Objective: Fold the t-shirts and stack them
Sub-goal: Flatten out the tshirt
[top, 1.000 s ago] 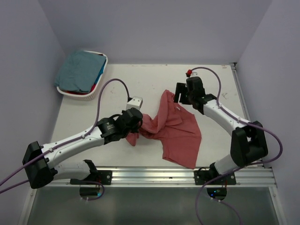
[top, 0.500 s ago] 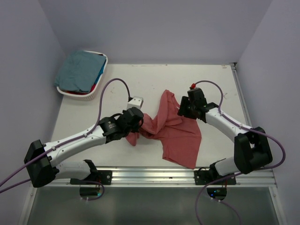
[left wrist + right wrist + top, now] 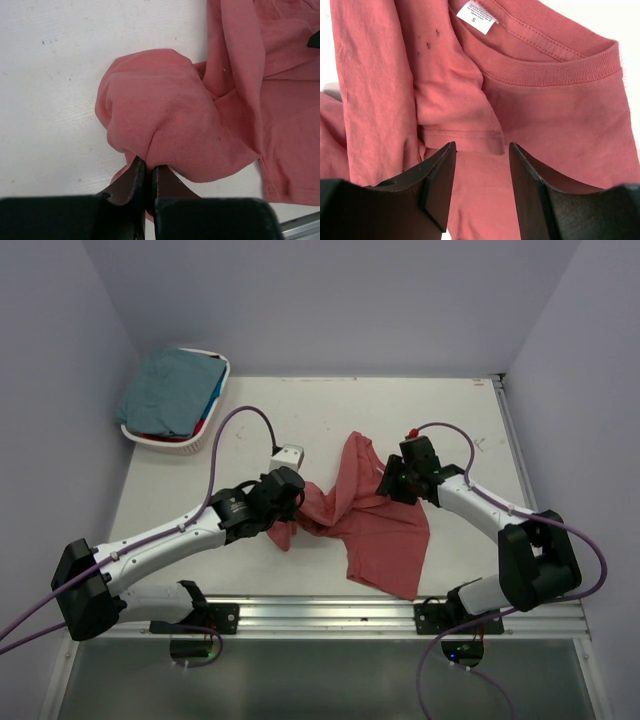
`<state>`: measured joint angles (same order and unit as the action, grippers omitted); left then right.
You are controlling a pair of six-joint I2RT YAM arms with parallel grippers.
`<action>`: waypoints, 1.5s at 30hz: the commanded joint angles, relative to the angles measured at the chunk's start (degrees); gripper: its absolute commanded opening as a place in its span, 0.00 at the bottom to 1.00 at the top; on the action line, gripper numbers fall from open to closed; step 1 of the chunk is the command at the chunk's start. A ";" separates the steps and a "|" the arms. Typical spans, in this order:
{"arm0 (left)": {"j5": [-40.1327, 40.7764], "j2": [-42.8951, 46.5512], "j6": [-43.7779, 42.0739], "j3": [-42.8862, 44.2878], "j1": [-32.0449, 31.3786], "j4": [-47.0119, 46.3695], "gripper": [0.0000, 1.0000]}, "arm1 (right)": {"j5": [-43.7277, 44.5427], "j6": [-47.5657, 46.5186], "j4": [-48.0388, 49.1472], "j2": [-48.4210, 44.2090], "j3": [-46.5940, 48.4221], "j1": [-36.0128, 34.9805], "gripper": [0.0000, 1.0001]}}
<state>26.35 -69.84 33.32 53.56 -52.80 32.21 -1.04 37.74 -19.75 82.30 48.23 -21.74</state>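
At the far left corner of the bench (image 3: 300, 410), a white basket (image 3: 160, 443) holds a teal shirt (image 3: 170, 390) heaped on top. It probably waits there so the middle stays free for folding.

Nearer the centre, the left gripper (image 3: 147, 172) is raised well above the bench. Its jaws are clamped together on a bunched fold of the red shirt (image 3: 200, 125), and the cloth balloons out just ahead of them. This pinch looks like an anchor, pinning the shirt's left end so the other arm can pull against it.

The red shirt lies crumpled across the middle of the bench between the two arms. It is twisted into a rope at the left and spreads wider toward the near edge on the right. It is neither flat nor folded, so the task seems to be at the spreading-out step.

To the right, the right gripper (image 3: 480, 155) hovers close over the shirt's upper part, its jaws apart with nothing between them. The right wrist view shows a sleeve hem (image 3: 462, 135) lying in the gap, with the collar (image 3: 560, 70) and size label (image 3: 477, 15) just beyond. The gripper appears set to take the sleeve or shoulder there, a good hold for drawing the cloth out flat. The risk is catching several layers at once.
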 commanded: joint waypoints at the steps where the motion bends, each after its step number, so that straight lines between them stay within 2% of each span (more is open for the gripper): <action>1: -0.16 0.23 -0.80 1.63 0.59 -2.85 0.00 | 0.60 1.03 0.85 -0.04 -0.41 -0.15 0.50; 5: -0.25 0.32 -0.80 1.55 0.68 -2.76 0.00 | 3.49 0.94 0.06 1.46 -0.33 -0.15 0.48; 11: -0.33 0.32 -0.63 1.28 0.68 -2.85 0.00 | 2.01 1.55 1.90 3.13 -1.82 -0.15 0.46; 14: -0.25 0.32 -0.54 1.20 0.76 -2.76 0.00 | 1.30 1.90 3.66 3.30 -2.43 -0.15 0.38; 15: -0.25 0.41 -0.54 1.20 0.76 -2.76 0.00 | 1.21 1.90 4.36 3.22 -2.70 -0.15 0.35; 16: -0.25 0.32 -0.54 1.11 0.76 -2.76 0.00 | 1.30 1.90 4.45 3.22 -2.70 -0.06 0.23; 19: -0.16 0.32 -0.54 0.93 0.76 -2.85 0.00 | -0.02 1.90 4.72 2.08 -2.79 -0.24 0.00; 38: -0.42 -1.70 -0.36 -2.06 2.08 -4.52 0.00 | 3.15 -2.84 -3.10 -17.69 1.87 -0.15 0.00; 42: -0.86 -1.52 -0.27 -2.14 2.08 -5.13 0.00 | 3.67 -3.46 -4.86 -15.87 2.31 -0.15 0.00; 45: -0.95 -1.44 -0.45 -1.97 2.17 -5.05 0.00 | 3.76 -2.85 -4.77 -10.42 1.26 -0.15 0.00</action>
<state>25.47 -71.68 33.34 51.46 -51.05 30.06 1.19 35.55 -22.81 67.24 48.80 -21.74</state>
